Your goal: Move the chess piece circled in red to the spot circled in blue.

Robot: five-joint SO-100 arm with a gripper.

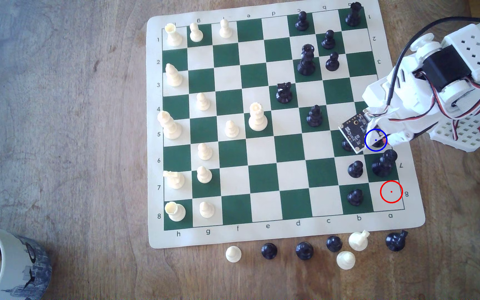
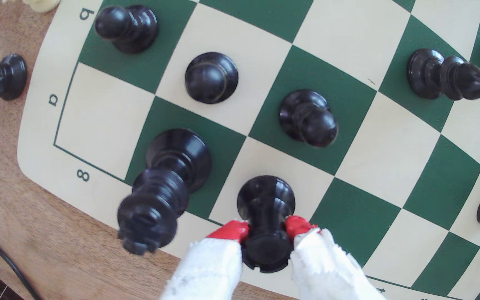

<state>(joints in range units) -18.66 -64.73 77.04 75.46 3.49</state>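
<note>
The gripper [image 2: 267, 228] has its two red-tipped fingers [image 2: 231, 230] closed on the neck of the black rook [image 2: 266, 202], one on each side, just under its flat round top. The rook stands straight up with its wide base on a cream square at the edge of the board [image 2: 348, 28]. In the exterior view the gripper [image 1: 378, 140] sits right over the blue ring [image 1: 376, 140], and the rook is mostly hidden under the arm there. Just beside the rook, on the next green square, stands a taller black piece [image 2: 163, 184] with a knobbed top. A little farther off are three round-headed black pawns [image 2: 211, 77]. The red ring [image 1: 391, 191] marks the bare cream corner square, past the taller piece. Off the mat, some black and white pieces [image 1: 345, 259] rest on the wooden table [image 1: 60, 144].
</note>
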